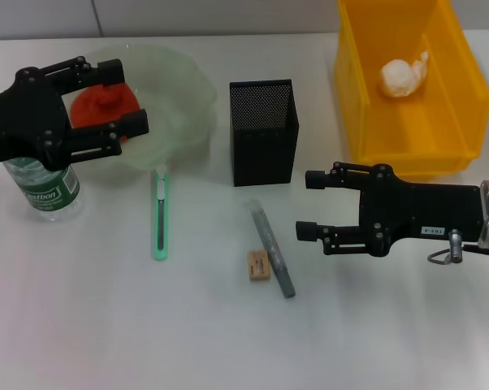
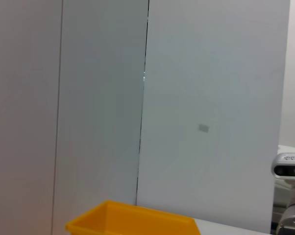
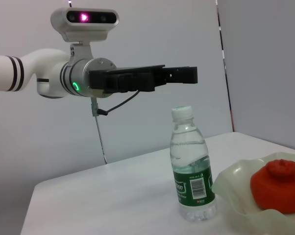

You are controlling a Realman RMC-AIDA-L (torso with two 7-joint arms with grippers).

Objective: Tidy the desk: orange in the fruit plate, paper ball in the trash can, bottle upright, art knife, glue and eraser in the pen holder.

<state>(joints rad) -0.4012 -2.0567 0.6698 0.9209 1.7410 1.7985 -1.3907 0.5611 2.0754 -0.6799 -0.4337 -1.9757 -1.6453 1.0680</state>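
We see a white worktop (image 1: 147, 325), smooth and matte, with soft, even light and only faint shadows on it. Along its far edge runs a pale grey wall (image 1: 188, 16). From the left wrist view that wall (image 2: 211, 98) is made of flat grey-white panels, split by a thin dark vertical seam (image 2: 142, 98). A small grey mark (image 2: 203, 128) sits on one panel.
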